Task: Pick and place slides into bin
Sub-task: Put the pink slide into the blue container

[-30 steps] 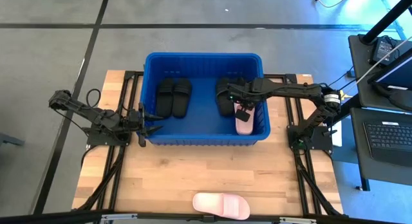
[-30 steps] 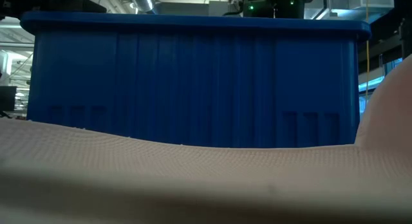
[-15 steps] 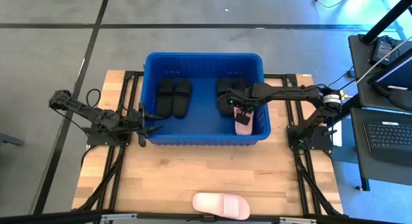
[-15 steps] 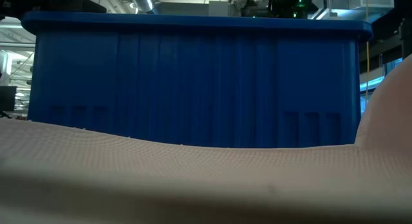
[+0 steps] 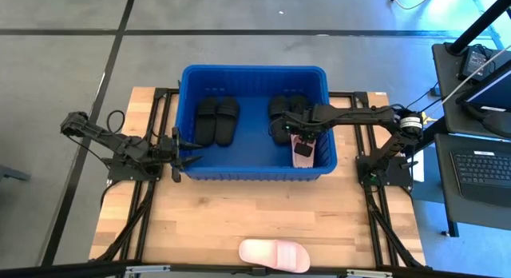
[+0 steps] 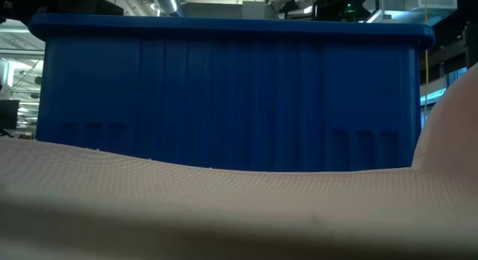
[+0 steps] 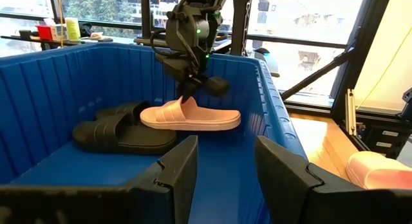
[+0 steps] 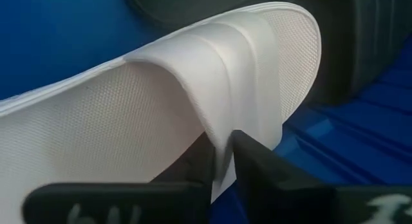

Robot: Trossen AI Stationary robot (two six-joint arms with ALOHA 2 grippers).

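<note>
The blue bin (image 5: 254, 74) stands at the table's middle. Two black slides (image 5: 217, 121) lie on its floor at the left, and more black slides (image 5: 281, 118) lie at the right. My right gripper (image 5: 302, 142) reaches down into the bin's right part, shut on a pale pink slide (image 5: 303, 156), which also shows in the left wrist view (image 7: 190, 116). A second pale pink slide (image 5: 274, 255) lies sole down at the table's near edge. My left gripper (image 5: 190, 148) is open and empty at the bin's left wall. My right gripper pinches the edge of the pink slide's strap (image 8: 222, 130) between its two fingers, one finger under the strap and one over it. The fingers come from above, pointing down. The slide sits level and sole down, low in the bin beside the black slides; whether it rests on them I cannot tell.
The bin's ribbed near wall (image 6: 224, 96) fills the low view, with the near pink slide (image 6: 224, 215) close in front of the camera. The bin's right wall (image 7: 273, 102) is close beside the held slide. Bare wood (image 5: 239, 206) lies between the bin and the near slide.
My right gripper has gone down and toward the bin's near wall with the pink slide, which stays level. The bin has shifted a little toward the table's right edge.
</note>
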